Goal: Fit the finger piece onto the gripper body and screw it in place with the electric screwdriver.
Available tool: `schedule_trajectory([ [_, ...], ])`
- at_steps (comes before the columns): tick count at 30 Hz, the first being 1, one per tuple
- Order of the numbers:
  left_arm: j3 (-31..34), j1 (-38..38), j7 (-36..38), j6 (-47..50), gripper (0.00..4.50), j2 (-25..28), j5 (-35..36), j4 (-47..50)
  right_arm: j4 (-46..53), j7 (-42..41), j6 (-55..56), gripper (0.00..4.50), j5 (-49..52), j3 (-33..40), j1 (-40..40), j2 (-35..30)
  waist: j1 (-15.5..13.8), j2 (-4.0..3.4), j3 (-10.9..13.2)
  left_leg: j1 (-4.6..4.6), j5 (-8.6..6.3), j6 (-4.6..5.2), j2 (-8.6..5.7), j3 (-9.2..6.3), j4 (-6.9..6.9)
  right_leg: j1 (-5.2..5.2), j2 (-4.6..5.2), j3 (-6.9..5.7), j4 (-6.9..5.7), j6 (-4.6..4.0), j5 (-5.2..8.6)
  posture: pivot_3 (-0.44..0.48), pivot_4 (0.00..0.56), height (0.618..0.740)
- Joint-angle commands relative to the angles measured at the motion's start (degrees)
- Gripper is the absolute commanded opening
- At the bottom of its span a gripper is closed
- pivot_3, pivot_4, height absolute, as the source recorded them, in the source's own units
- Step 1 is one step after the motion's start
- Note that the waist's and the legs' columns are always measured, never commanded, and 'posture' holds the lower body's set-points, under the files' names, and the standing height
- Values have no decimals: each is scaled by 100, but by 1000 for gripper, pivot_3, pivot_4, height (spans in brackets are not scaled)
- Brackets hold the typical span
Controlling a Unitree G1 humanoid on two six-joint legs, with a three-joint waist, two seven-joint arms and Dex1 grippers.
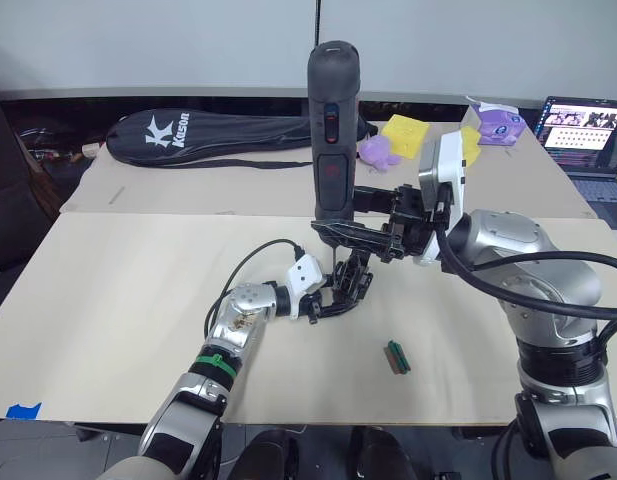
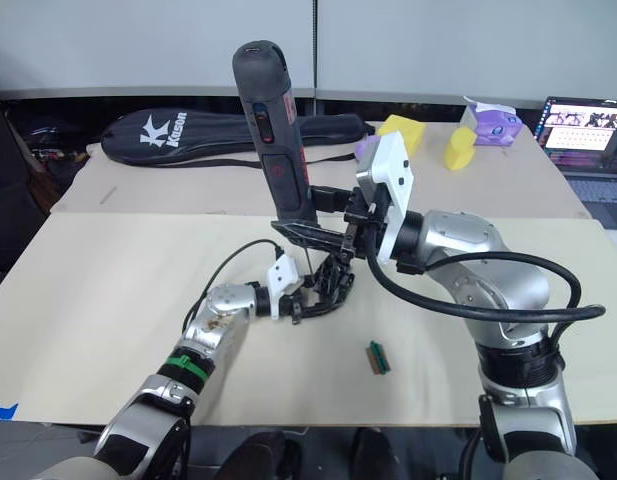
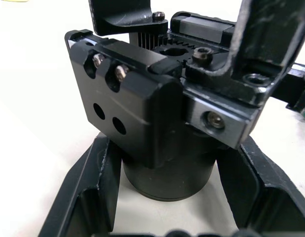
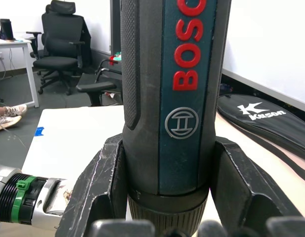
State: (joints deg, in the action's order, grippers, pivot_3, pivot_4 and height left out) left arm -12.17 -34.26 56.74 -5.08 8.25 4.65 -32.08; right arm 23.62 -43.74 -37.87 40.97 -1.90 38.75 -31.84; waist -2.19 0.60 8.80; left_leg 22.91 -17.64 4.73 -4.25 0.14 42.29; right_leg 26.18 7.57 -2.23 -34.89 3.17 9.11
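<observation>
The electric screwdriver (image 1: pixel 333 120), black with red markings, stands upright over the middle of the table. My right gripper (image 1: pixel 334 232) is shut around its lower barrel, its fingers (image 4: pixel 100 187) on both sides. The thin bit (image 1: pixel 330 256) points down at the gripper body (image 3: pixel 142 98), a black assembly on a round base. My left gripper (image 1: pixel 340 296) is shut on that base, low over the table. Black finger-shaped parts rise from the body's top, so I cannot single out the finger piece.
A small green block (image 1: pixel 396 357) lies on the table board (image 1: pixel 118 300) to the right of the grippers. A long black racket bag (image 1: pixel 218 135) lies across the back. Yellow pieces (image 1: pixel 406 132), purple objects (image 1: pixel 493 122) and a laptop (image 1: pixel 585 125) sit at the back right.
</observation>
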Motion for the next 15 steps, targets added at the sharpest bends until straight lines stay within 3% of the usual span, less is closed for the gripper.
schedule_trajectory([
  [1,-28,0,-61,12,2287,-27,9,92,146,-80,181,1911,-27,103,122,11,0,0,0,0,0,0,0,0,0,0,0,0,0,0,0,0,150,723],
  [15,-11,-69,-88,-31,2287,-31,-3,16,207,-300,268,1911,-267,89,-124,41,1,0,0,0,1,-1,-1,-1,-1,1,0,0,0,0,0,0,150,723],
])
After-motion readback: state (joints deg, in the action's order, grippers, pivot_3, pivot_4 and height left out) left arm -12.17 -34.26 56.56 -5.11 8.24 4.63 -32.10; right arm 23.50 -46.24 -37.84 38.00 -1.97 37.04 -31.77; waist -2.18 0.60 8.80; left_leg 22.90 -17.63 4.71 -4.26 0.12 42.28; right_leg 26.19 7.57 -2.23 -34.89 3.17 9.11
